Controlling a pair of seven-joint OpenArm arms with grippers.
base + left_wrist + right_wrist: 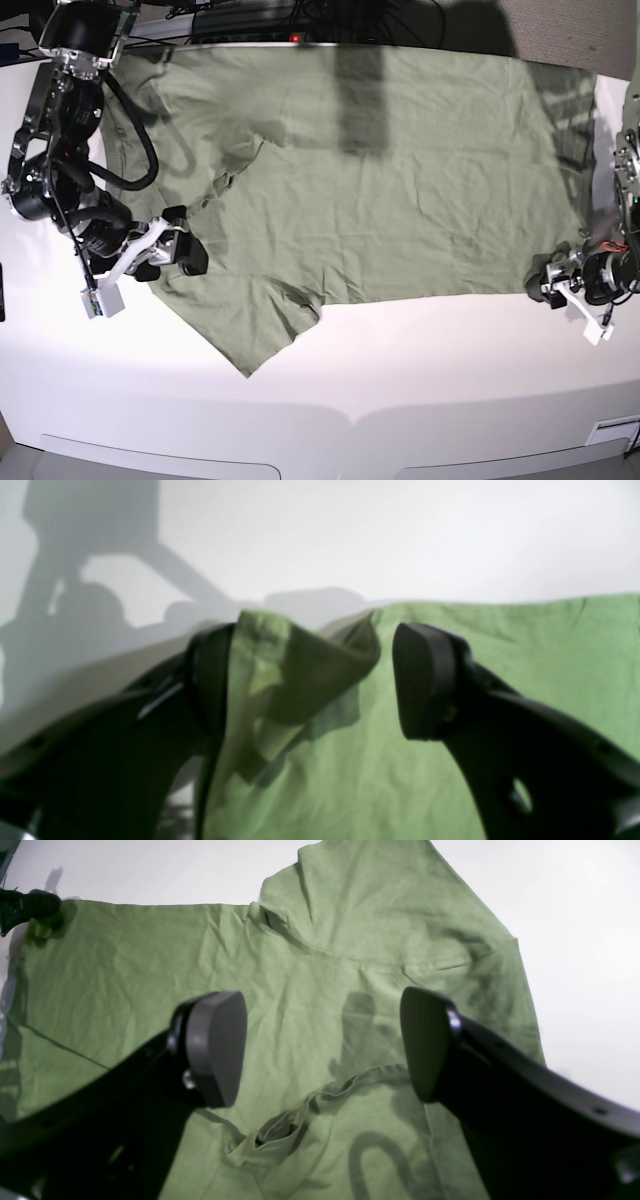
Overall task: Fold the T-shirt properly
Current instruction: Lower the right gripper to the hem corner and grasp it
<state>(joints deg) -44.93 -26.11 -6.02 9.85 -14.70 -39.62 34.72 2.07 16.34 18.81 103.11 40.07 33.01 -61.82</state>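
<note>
The green T-shirt (400,180) lies spread flat on the white table, hem toward the right and collar toward the left. My right gripper (183,238) hovers over the collar end. In its wrist view the right gripper (320,1045) is open with the ribbed collar (300,1120) below and nothing between its fingers. My left gripper (548,282) sits at the shirt's near hem corner. In the left wrist view the left gripper (310,680) is open, and a raised fold of the T-shirt (280,680) stands between the jaws, leaning on one finger.
Cables and a power strip (250,15) run along the table's back edge. Bare white table (400,380) stretches in front of the shirt. One sleeve (250,335) points toward the front edge. The left gripper (25,907) shows far off in the right wrist view.
</note>
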